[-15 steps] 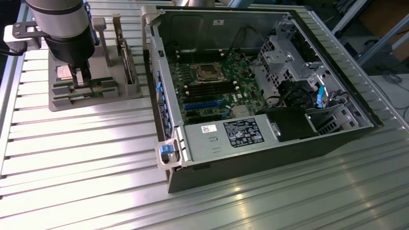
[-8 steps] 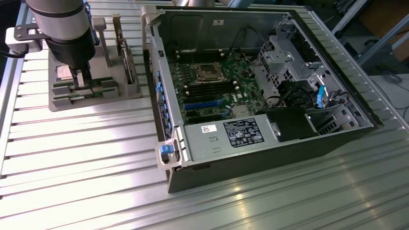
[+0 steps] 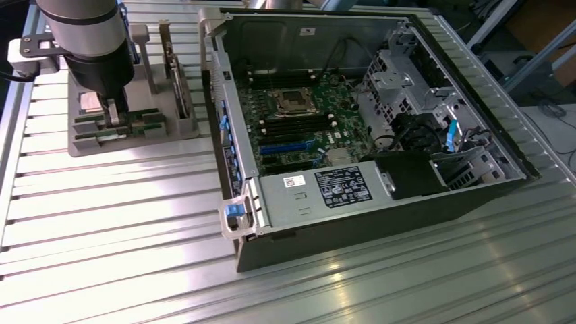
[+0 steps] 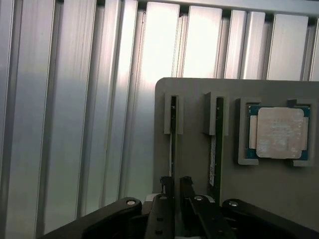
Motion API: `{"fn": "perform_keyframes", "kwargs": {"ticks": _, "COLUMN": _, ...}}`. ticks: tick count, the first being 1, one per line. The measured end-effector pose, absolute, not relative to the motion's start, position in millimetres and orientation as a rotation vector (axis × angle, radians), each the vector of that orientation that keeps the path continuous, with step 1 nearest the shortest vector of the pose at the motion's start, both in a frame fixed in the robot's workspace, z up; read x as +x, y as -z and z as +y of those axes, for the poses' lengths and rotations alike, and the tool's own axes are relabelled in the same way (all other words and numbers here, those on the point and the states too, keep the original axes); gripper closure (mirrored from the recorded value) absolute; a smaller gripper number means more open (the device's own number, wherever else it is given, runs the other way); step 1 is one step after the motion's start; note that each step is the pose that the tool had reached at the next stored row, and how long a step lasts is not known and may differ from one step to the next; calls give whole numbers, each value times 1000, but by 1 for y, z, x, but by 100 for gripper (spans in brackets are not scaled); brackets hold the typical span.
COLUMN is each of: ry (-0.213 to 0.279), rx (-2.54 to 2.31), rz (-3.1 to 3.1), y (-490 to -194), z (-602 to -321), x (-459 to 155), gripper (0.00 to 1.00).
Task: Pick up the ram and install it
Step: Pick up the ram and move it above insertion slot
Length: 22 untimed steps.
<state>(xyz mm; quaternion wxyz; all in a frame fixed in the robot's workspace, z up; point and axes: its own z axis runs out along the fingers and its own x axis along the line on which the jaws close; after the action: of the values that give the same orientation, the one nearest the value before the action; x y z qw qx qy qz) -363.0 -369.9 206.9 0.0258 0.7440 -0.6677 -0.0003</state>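
Observation:
Two green ram sticks stand on edge in slots of a grey holder (image 3: 175, 138). In the wrist view one ram (image 4: 172, 142) runs straight between my black fingertips (image 4: 167, 185), and its twin (image 4: 218, 144) sits in the neighbouring slot. My gripper (image 4: 176, 185) is down on the holder with its fingers pressed close on either side of the first ram's thin edge. In the exterior view the gripper (image 3: 115, 116) stands upright over the ram sticks (image 3: 135, 125) at the exterior view's left. The ram still sits in its slot.
A square silver CPU (image 4: 279, 132) lies in a recess of the holder beside the sticks. An expansion card (image 3: 180, 81) stands upright at the holder's right side in the exterior view. The open computer case (image 3: 468, 202) with its motherboard (image 3: 293, 128) fills the exterior view's right. The table (image 3: 108, 223) is ribbed aluminium.

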Motion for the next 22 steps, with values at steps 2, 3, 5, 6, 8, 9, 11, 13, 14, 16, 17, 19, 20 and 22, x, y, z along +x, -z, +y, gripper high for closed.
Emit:
{"fn": "perform_keyframes", "kwargs": {"ticks": 2, "ry": 1, "rx": 2300, "rz": -2064, "y": -207, "z": -370, "x": -363, "gripper": 88}}
{"fn": "perform_keyframes", "kwargs": {"ticks": 3, "ry": 1, "rx": 2300, "rz": -2064, "y": -207, "z": -370, "x": -363, "gripper": 88}}
{"fn": "perform_keyframes", "kwargs": {"ticks": 5, "ry": 1, "rx": 2300, "rz": -2064, "y": -207, "z": -370, "x": -363, "gripper": 88}}
{"fn": "perform_keyframes", "kwargs": {"ticks": 6, "ry": 1, "rx": 2300, "rz": -2064, "y": -207, "z": -370, "x": -363, "gripper": 88}}
{"fn": "perform_keyframes", "kwargs": {"ticks": 8, "ry": 1, "rx": 2300, "rz": -2064, "y": -207, "z": -370, "x": -363, "gripper": 88}}
{"fn": "perform_keyframes", "kwargs": {"ticks": 9, "ry": 1, "rx": 2300, "rz": -2064, "y": -207, "z": -370, "x": -363, "gripper": 88}}
{"fn": "perform_keyframes", "kwargs": {"ticks": 11, "ry": 1, "rx": 2300, "rz": -2064, "y": -207, "z": -370, "x": -363, "gripper": 88}}
{"fn": "perform_keyframes", "kwargs": {"ticks": 13, "ry": 1, "rx": 2300, "rz": -2064, "y": -208, "z": -370, "x": -363, "gripper": 88}}
{"fn": "perform_keyframes", "kwargs": {"ticks": 14, "ry": 1, "rx": 2300, "rz": -2064, "y": -211, "z": -370, "x": -363, "gripper": 88}}
{"fn": "perform_keyframes", "kwargs": {"ticks": 16, "ry": 1, "rx": 2300, "rz": -2064, "y": -215, "z": -370, "x": -363, "gripper": 88}}
{"fn": "perform_keyframes", "kwargs": {"ticks": 17, "ry": 1, "rx": 2300, "rz": -2064, "y": -217, "z": -370, "x": -363, "gripper": 88}}
{"fn": "perform_keyframes", "kwargs": {"ticks": 19, "ry": 1, "rx": 2300, "rz": -2064, "y": -220, "z": -370, "x": -363, "gripper": 88}}
{"fn": "perform_keyframes", "kwargs": {"ticks": 20, "ry": 1, "rx": 2300, "rz": -2064, "y": -222, "z": -370, "x": -363, "gripper": 88}}
{"fn": "perform_keyframes", "kwargs": {"ticks": 22, "ry": 1, "rx": 2300, "rz": -2064, "y": -226, "z": -370, "x": -363, "gripper": 88}}
